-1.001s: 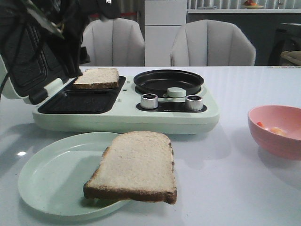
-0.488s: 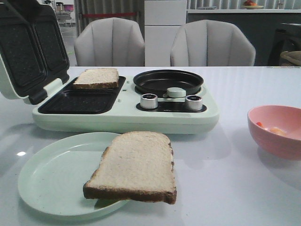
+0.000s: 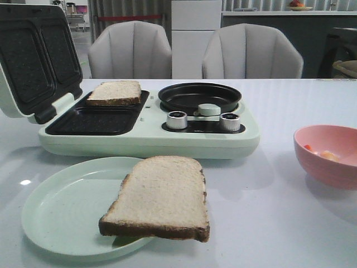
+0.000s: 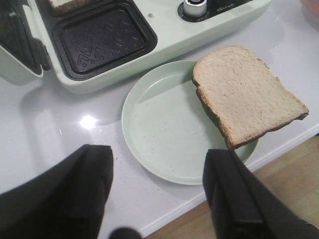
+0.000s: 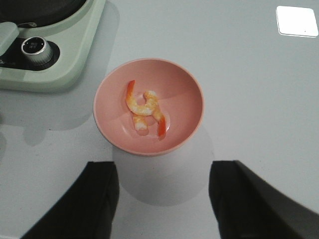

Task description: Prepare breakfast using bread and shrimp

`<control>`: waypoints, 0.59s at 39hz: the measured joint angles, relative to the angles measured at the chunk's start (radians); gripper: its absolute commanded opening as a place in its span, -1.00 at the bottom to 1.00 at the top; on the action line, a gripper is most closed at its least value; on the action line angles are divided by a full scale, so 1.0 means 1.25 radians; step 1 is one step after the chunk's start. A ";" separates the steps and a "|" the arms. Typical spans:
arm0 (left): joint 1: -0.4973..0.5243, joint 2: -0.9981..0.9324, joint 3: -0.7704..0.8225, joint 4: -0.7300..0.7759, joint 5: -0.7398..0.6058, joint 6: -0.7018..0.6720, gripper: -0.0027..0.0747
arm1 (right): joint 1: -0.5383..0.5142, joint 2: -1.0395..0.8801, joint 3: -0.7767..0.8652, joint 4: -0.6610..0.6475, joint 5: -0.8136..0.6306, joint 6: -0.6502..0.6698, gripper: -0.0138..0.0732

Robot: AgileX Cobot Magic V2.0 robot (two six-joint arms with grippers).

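One bread slice (image 3: 159,197) lies half on the pale green plate (image 3: 61,212), overhanging its rim; it also shows in the left wrist view (image 4: 244,92). The other slice (image 3: 115,92) lies in the far well of the open sandwich maker (image 3: 145,131). The shrimp (image 5: 144,109) lie in the pink bowl (image 5: 169,134), which sits at the right in the front view (image 3: 329,162). My left gripper (image 4: 159,191) is open and empty above the table's front edge near the plate. My right gripper (image 5: 163,201) is open and empty above the table beside the bowl.
The sandwich maker's lid (image 3: 33,56) stands open at the left. A black round pan (image 3: 199,96) and two knobs (image 3: 177,119) sit on its right half. Two grey chairs (image 3: 251,51) stand behind the table. The near well (image 4: 102,40) is empty.
My left arm, which was dark over the lid at the top left a second ago, has drawn back out of the front view. Bread, plate and bowl have not moved.
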 measured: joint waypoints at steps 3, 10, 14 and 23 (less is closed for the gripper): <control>0.000 -0.007 0.004 0.000 0.010 0.000 0.25 | 0.000 0.000 0.000 0.000 0.000 0.000 0.49; 0.000 -0.008 0.005 0.000 0.033 0.000 0.25 | 0.000 0.000 0.000 0.000 0.000 0.001 0.49; 0.000 -0.008 0.005 0.000 0.034 0.000 0.25 | 0.000 0.000 0.000 0.000 0.000 0.001 0.49; 0.000 -0.008 0.005 0.000 0.034 0.000 0.25 | 0.000 0.025 0.000 0.120 0.023 -0.003 0.49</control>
